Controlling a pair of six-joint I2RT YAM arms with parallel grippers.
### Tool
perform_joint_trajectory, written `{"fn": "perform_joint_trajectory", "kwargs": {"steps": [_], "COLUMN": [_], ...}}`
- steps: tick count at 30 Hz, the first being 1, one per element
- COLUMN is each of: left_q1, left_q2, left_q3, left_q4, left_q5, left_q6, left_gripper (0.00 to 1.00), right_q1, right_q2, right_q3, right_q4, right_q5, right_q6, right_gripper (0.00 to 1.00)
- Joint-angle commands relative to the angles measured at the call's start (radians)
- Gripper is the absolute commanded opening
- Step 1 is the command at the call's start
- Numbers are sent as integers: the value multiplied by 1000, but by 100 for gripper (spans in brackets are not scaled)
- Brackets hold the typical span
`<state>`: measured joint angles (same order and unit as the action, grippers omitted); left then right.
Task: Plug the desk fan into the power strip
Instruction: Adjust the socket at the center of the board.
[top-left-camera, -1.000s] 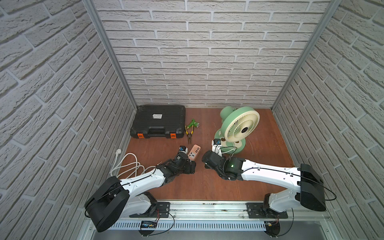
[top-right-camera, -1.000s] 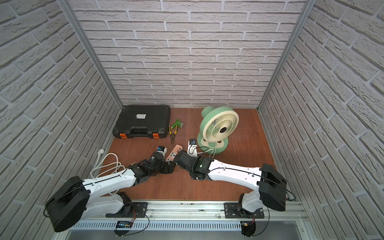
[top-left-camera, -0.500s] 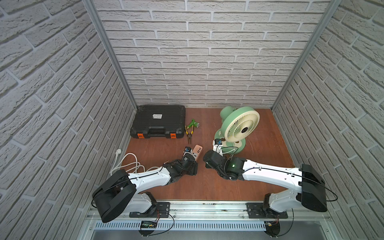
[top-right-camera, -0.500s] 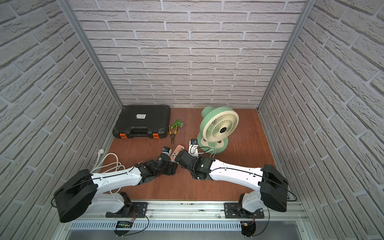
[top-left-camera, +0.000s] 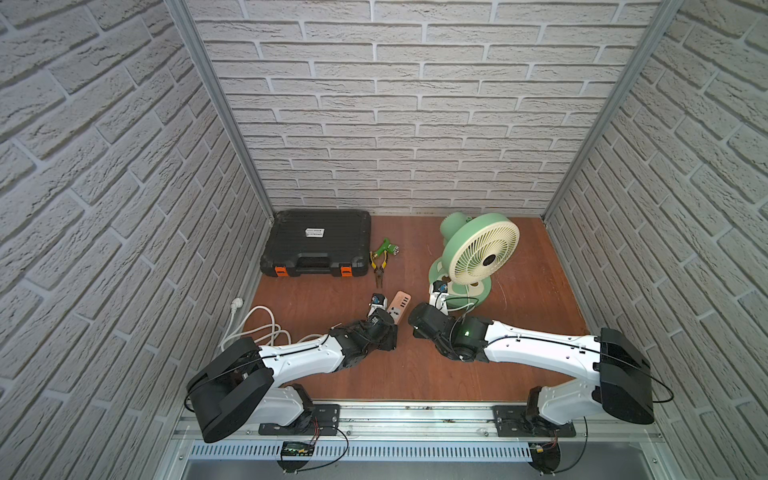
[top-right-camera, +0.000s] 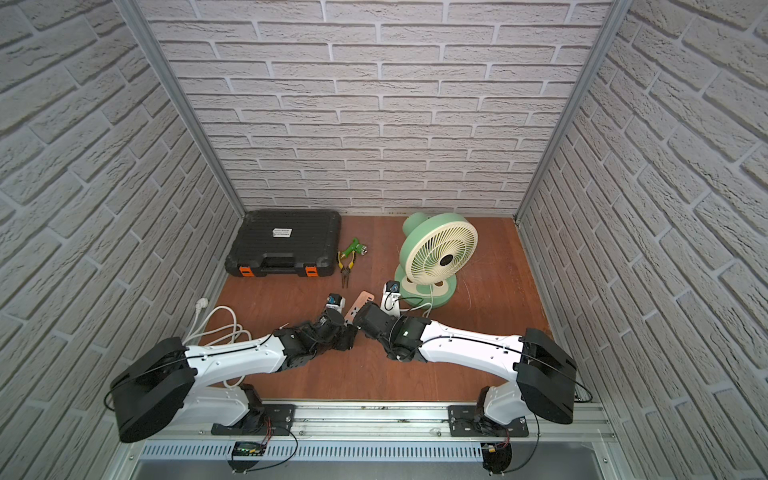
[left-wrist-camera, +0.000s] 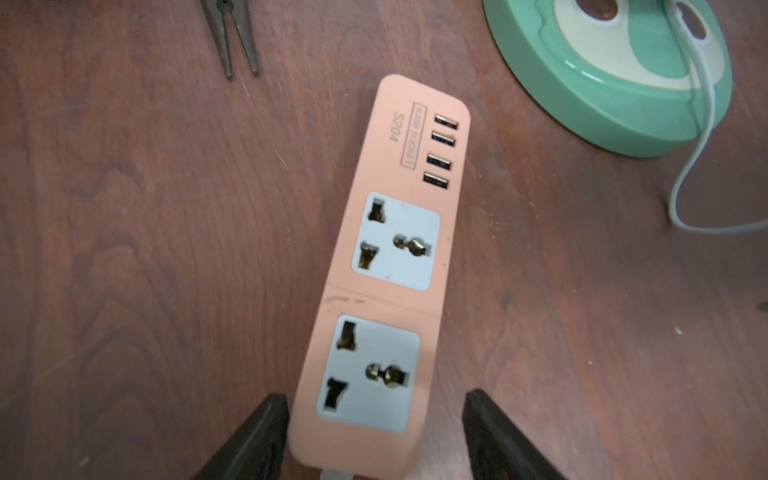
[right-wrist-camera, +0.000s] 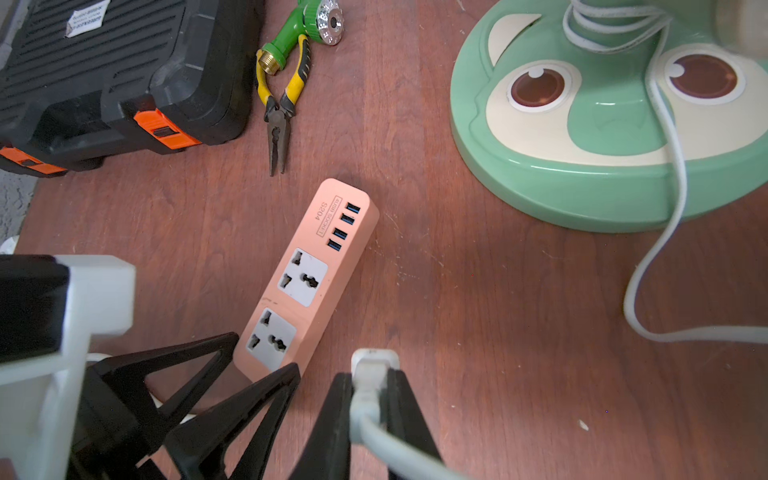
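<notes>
1. We found the strip lying flat on the table, socket faces up. Its USB end pointed toward the base of the fan and its cable end toward the left arm.
2. The left gripper stood wide, with one black finger on each side of the strip's cable end. The nearer socket lay just ahead of the tips.
3. One finger sat just beside the strip's edge, and we could not tell whether it touched. The other stood apart, with bare table showing between it and the strip.
4. The right wrist view agreed: the two black tips flanked that same end of the strip, which was not pinched.
5. The right gripper was clamped on the plug. The white plug stuck out past the fingertips, and we could not see its prongs.
6. The plug hung near the strip's cable-end corner, apart from it and outside the left jaws. Both sockets showed open holes.
7. The cord ran down from the fan's base and looped across the table.
8. In both top views the grippers met nose to nose at the strip, in front of the upright fan.
9. The pliers lay beyond the USB end, beside the case.
</notes>
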<state>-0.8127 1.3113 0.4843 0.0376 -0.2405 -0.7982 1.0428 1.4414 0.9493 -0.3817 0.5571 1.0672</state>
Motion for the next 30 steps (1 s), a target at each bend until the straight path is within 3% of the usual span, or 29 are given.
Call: {"fn": "perform_joint_trajectory", "kwargs": {"steps": [1,4,9,13,22,30], "left_q1": [-7,-6,-30,-39,-39,-44], "left_q2": [24,60,69,39,48,104], "left_q3": [8,33,51,50,45,55], "left_q4": [64,52,22,-25,-105,-63], "left_q5": [-34,-27,-11,-26,-50,-26], "left_q6": [-43,-37,17,53,13,-16], "left_gripper": [66,67,91,95,85,64], "right_q1": [-6,-7,-10,-13,-19,-23], "right_q2": [-10,-17,-36,-42,-59,-62], "right_q3": [-4,-10,-25,-35,-53,-65], "right_q4": [40,41,41,46,64,82], "right_q5": [4,4,3,-1,-6,-14], "right_q6": [18,19,23,24,30,41], "right_gripper": [3,3,3,3,3,3]}}
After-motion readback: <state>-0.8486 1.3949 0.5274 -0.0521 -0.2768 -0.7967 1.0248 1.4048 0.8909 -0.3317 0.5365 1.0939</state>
